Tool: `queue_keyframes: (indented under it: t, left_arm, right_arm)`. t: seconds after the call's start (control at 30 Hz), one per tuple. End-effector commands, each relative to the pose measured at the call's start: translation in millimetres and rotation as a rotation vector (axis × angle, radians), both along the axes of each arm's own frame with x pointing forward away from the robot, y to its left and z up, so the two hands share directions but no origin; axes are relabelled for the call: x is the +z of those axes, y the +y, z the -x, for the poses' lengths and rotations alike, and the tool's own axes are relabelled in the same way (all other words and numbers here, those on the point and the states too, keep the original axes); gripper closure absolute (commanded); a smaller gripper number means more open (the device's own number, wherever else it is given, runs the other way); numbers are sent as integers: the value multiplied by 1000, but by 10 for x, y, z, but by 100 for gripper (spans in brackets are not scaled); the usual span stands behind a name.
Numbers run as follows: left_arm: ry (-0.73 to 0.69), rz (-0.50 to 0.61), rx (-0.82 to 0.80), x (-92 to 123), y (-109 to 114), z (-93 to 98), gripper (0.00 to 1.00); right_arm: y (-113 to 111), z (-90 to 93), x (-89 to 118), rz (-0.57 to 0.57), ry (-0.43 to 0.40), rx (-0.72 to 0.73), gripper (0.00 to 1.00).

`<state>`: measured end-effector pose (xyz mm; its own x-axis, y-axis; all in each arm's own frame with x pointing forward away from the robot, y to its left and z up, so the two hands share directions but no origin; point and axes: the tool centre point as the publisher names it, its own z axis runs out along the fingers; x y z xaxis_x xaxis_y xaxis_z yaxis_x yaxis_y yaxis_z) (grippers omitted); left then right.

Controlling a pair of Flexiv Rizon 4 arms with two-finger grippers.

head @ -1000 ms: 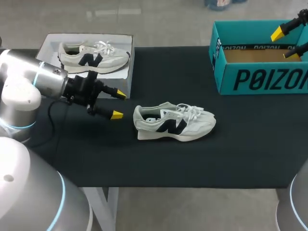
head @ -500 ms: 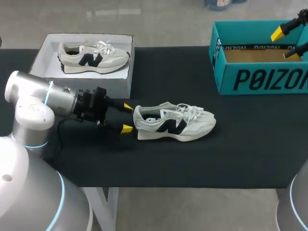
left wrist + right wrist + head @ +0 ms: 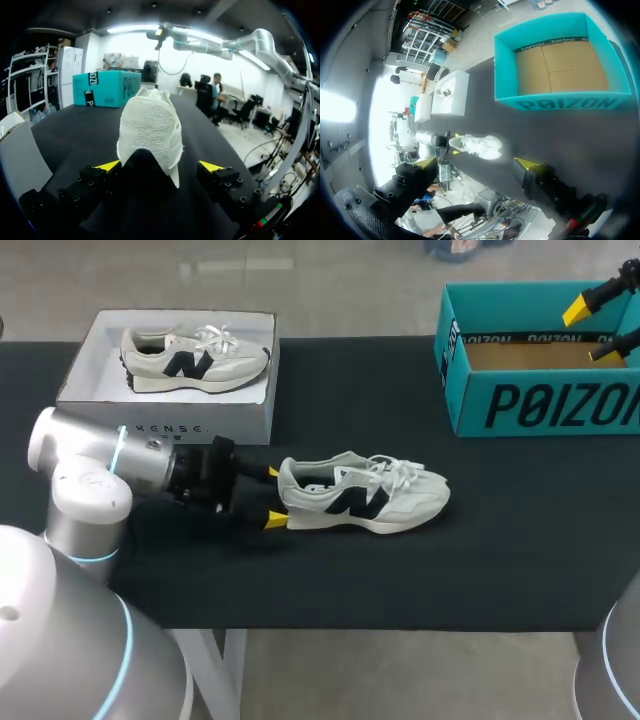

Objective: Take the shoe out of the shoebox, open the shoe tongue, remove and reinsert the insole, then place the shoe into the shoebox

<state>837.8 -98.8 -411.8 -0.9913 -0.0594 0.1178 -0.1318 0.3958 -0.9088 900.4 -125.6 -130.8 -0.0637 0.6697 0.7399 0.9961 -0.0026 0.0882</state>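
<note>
Inspecting from the head view: the shoe (image 3: 362, 495) lies on its sole mid-table, toe toward my right, well apart from the front edge of the table (image 3: 500, 570). My left gripper (image 3: 274, 496) sits at the heel, fingers apart, one on either side (no contact that I can confirm in the wrist view). The white box (image 3: 165, 410) holding a second shoe (image 3: 195, 355) stands just behind that arm. Bare table lies between the toe and the teal shoebox (image 3: 540, 400) at the back right. My right gripper (image 3: 592, 332) hangs over that box, fingers spread, holding nothing.
</note>
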Motion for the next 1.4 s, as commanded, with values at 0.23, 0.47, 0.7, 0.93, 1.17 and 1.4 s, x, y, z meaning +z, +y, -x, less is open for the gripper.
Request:
queue_keyframes:
  t: [0.23, 0.47, 0.7, 0.93, 1.17, 1.4]
  left_arm:
    - [-6, 12, 9, -123, -154, -98, 0]
    - [-24, -24, 16, -129, -115, -140, 0]
    - [-38, -25, 50, -178, -164, -214, 0]
    - [-35, -24, 29, -187, -201, -225, 0]
    - [-28, -22, 20, -203, -221, -234, 4]
    - [-22, -10, 19, -166, -243, -238, 100]
  right_arm:
    - [0, -4, -1, 2, 1, 0, 0]
    - [0, -4, -1, 2, 1, 0, 0]
    - [0, -4, -1, 2, 1, 0, 0]
    - [0, -4, -1, 2, 1, 0, 0]
    - [0, -4, -1, 2, 1, 0, 0]
    - [0, -4, -1, 2, 1, 0, 0]
